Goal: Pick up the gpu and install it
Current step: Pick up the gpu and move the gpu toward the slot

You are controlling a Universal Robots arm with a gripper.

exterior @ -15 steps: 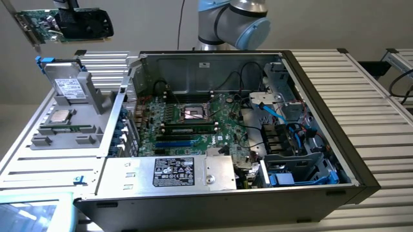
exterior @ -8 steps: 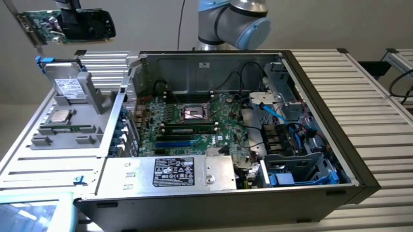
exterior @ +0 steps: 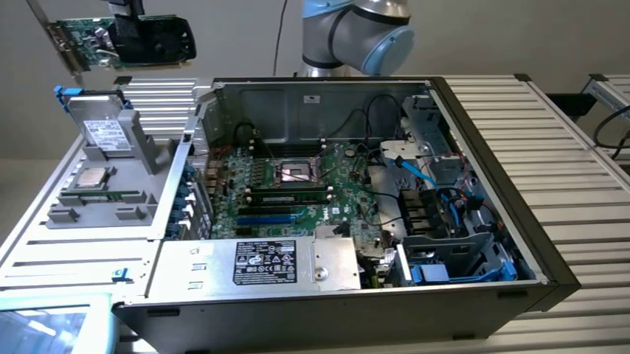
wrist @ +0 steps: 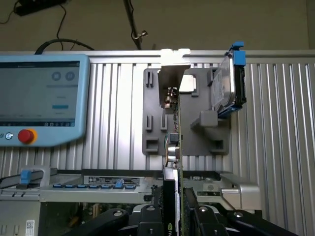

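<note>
The gpu [exterior: 162,43] hangs in the air at the exterior view's upper left, well above the table and clear of the open computer case [exterior: 473,110]. It has a green board, a glossy black shroud and a silver end bracket. My gripper [exterior: 126,31] is shut on its middle from above. In the wrist view the gpu [wrist: 175,132] stands edge-on between my gripper's [wrist: 177,214] fingers, bracket end farthest from the camera, over the grey parts holder [wrist: 152,128]. The green motherboard [exterior: 285,184] lies inside the case.
The grey parts holder [exterior: 108,184] beside the case carries a hard drive [exterior: 103,129] with blue clips and a CPU [exterior: 94,177]. A power supply [exterior: 265,262] sits at the case front. A teach pendant [wrist: 39,93] with a red button lies on the ribbed table.
</note>
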